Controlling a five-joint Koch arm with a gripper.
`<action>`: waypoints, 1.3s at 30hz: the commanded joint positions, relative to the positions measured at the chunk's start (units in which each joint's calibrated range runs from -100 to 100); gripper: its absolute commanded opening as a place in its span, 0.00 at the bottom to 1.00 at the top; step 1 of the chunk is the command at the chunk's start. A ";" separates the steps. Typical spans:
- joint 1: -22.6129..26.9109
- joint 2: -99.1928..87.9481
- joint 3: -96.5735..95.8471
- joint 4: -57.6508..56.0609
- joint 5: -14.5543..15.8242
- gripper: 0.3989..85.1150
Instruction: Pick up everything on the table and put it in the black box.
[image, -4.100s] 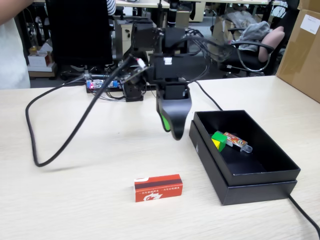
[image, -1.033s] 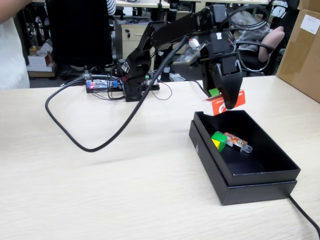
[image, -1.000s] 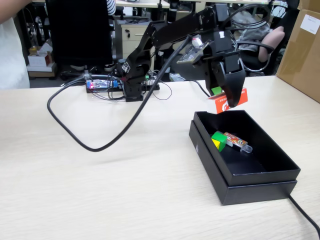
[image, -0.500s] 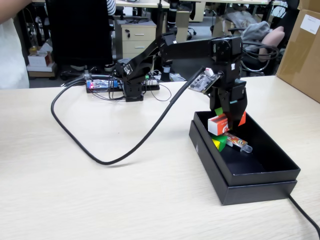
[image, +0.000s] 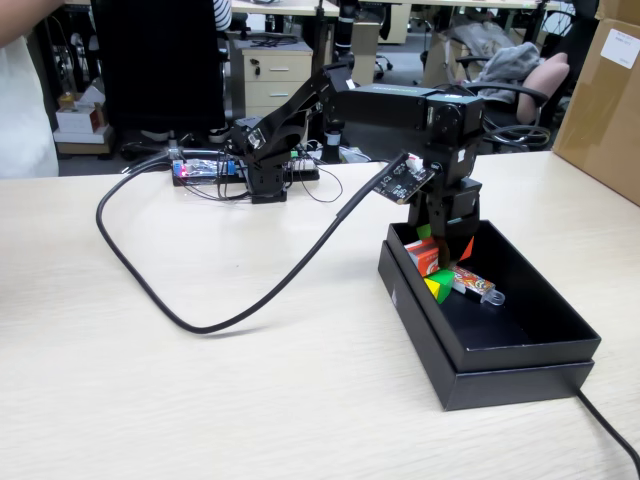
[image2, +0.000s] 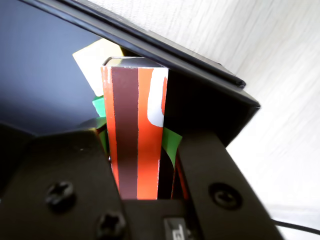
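One item in the air: everything else the task wants looks boxed already, and the beige surface (image: 200, 380) shows bare but for the cable.
Black box: the black box (image: 520, 345) sits on the surface at right in the fixed view, open-topped and shallow, its near wall showing clear.
Arm: reaching out from its base and pointing steeply down into the box's far end.
End effector: the end effector (image: 441, 256) is clamped on the red packet (image2: 134, 135), jaws pressed to its two broad faces, as the wrist view shows.
Red packet: held roughly level inside the box rim, low over the cubes; touching them or not, I cannot tell.
Handling: looks light, stiff and boxy with a glossy skin, so gripping across the flat faces suits it.
Green cube: the green cube (image: 441, 279) lies on the box floor.
Yellow cube: the yellow cube (image: 431, 289) sits pressed against the green one.
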 joint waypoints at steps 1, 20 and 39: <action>0.29 -7.31 -0.27 -0.26 -0.15 0.33; 0.24 -16.95 9.62 -0.35 -0.20 0.49; -16.36 -20.28 -7.88 12.44 -7.13 0.53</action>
